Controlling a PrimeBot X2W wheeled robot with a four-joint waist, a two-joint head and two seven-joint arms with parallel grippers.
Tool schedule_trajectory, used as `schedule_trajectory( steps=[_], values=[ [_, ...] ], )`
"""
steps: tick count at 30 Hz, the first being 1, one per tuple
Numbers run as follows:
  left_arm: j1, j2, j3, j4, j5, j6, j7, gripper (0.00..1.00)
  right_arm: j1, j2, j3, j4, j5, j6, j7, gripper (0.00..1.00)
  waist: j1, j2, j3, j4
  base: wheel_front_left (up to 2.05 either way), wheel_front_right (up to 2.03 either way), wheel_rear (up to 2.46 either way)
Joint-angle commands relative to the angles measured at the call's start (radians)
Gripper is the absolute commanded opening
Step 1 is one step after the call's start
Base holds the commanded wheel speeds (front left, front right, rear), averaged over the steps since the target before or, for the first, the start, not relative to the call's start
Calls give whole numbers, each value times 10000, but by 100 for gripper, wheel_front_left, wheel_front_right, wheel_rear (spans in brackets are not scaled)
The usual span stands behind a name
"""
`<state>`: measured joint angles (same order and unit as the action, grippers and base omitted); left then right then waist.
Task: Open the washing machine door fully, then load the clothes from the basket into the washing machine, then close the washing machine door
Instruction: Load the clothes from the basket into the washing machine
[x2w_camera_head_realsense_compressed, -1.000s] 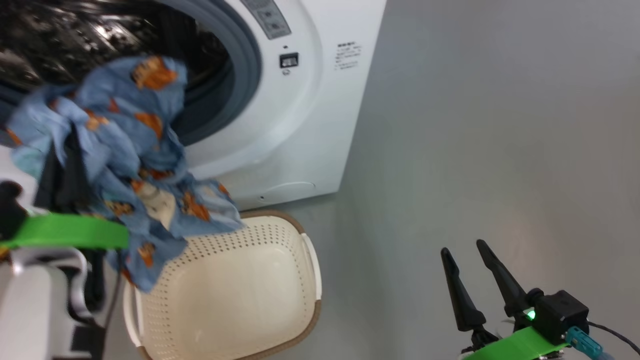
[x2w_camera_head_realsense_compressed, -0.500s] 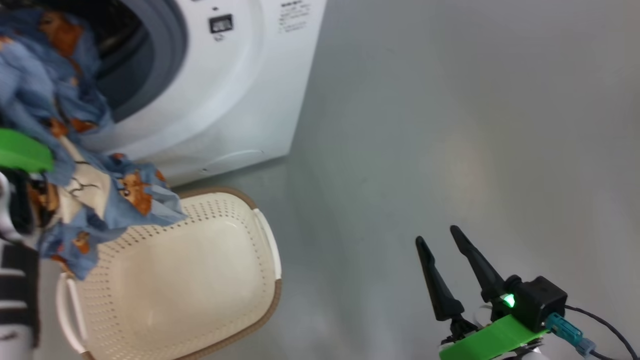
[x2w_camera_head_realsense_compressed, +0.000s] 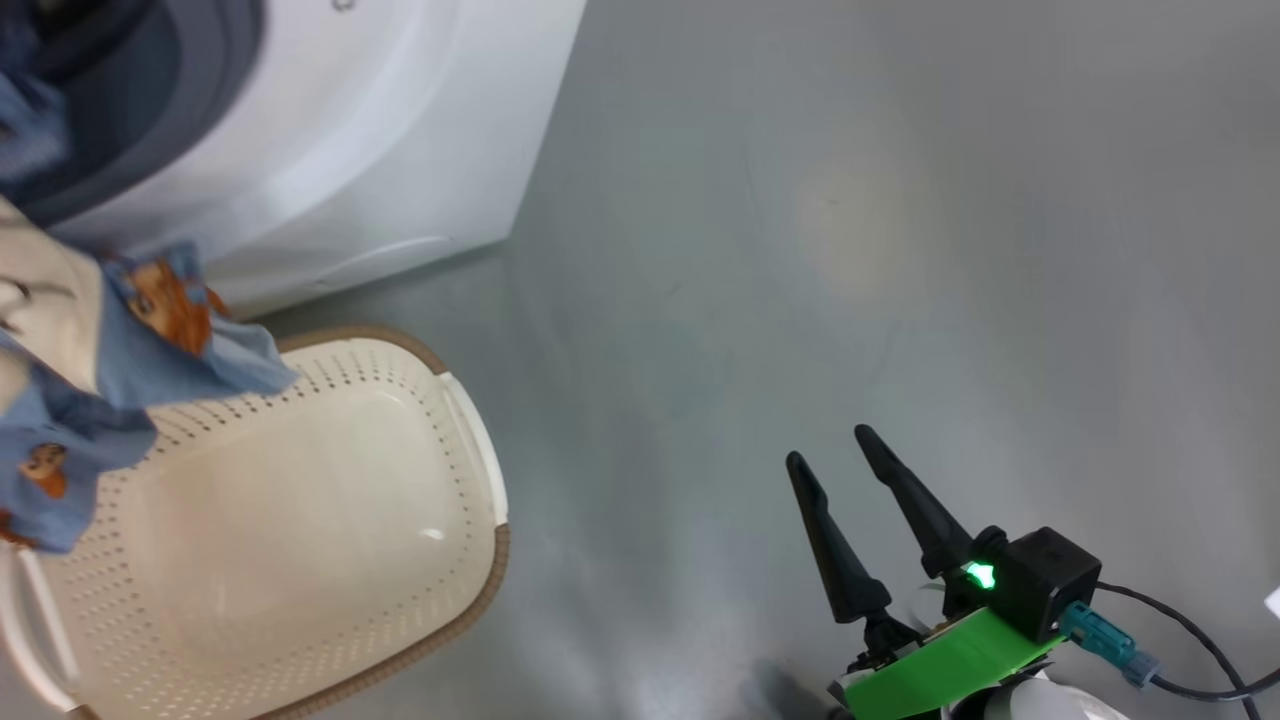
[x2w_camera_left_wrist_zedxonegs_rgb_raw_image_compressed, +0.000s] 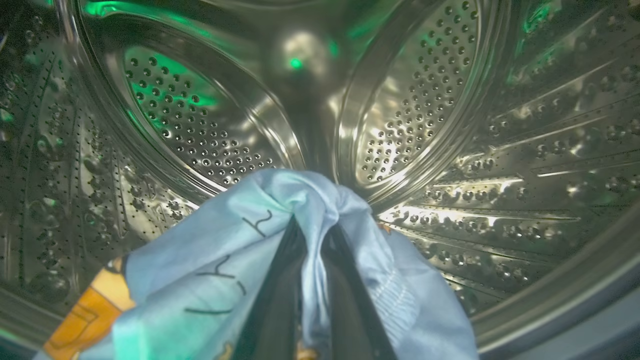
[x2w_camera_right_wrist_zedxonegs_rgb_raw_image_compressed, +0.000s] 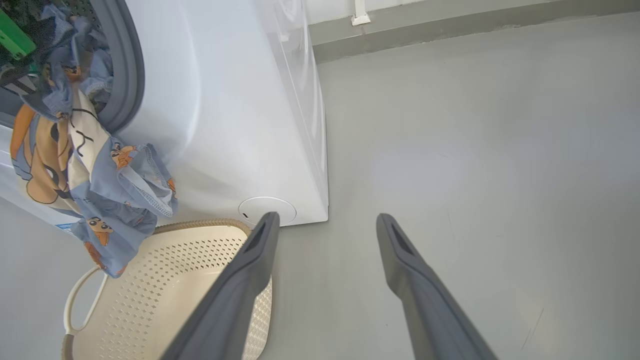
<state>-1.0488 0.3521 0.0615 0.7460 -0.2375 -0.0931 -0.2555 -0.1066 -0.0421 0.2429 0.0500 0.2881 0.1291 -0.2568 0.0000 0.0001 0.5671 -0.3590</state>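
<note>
My left gripper (x2w_camera_left_wrist_zedxonegs_rgb_raw_image_compressed: 314, 225) is inside the steel drum (x2w_camera_left_wrist_zedxonegs_rgb_raw_image_compressed: 425, 100) of the washing machine (x2w_camera_head_realsense_compressed: 350, 130), shut on the light blue printed clothes (x2w_camera_left_wrist_zedxonegs_rgb_raw_image_compressed: 210, 260). The fabric wraps over its dark fingers (x2w_camera_left_wrist_zedxonegs_rgb_raw_image_compressed: 350, 300). The rest of the clothes (x2w_camera_right_wrist_zedxonegs_rgb_raw_image_compressed: 100, 185) trails out over the grey gasket (x2w_camera_right_wrist_zedxonegs_rgb_raw_image_compressed: 127, 65) and hangs above the empty cream basket (x2w_camera_head_realsense_compressed: 300, 520), which stands on the floor in front of the machine. My right gripper (x2w_camera_head_realsense_compressed: 831, 446) is open and empty over bare floor, right of the basket (x2w_camera_right_wrist_zedxonegs_rgb_raw_image_compressed: 165, 290). The washing machine door is out of view.
Grey floor (x2w_camera_head_realsense_compressed: 850, 200) spreads to the right of the machine. A wall base with a white fitting (x2w_camera_right_wrist_zedxonegs_rgb_raw_image_compressed: 360, 17) runs behind it. The green band of my left arm (x2w_camera_right_wrist_zedxonegs_rgb_raw_image_compressed: 12, 35) shows at the drum's mouth.
The head camera has swung right, so machine and basket slide left in the picture. The left gripper has carried the clothes further into the drum. The right gripper stays open.
</note>
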Motion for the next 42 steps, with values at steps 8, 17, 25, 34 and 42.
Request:
schedule_trajectory(
  steps=[8,17,25,34,42],
  values=[
    [-1696,1146,-257,260,575,-194,-62,0,-231,-82,652,-139,93,16,-49,100,0,-1,902,-568,0,0,0],
    [-2592,1427,-252,294,761,-179,-62,0,-376,-82,940,-88,71,16,-49,100,0,-1,1200,-808,0,0,0],
    [-2792,1491,-504,1169,1106,-9,-62,0,-380,-82,996,-20,125,16,-49,100,0,-1,1178,-743,0,0,0],
    [-2769,1188,-602,1686,1195,441,-62,100,-481,-81,937,53,123,16,-49,100,0,-1,910,-422,0,0,0],
    [-2318,583,-675,2058,1179,965,-62,100,-448,-81,720,126,7,16,-49,100,0,-1,259,56,0,0,0]
  ],
)
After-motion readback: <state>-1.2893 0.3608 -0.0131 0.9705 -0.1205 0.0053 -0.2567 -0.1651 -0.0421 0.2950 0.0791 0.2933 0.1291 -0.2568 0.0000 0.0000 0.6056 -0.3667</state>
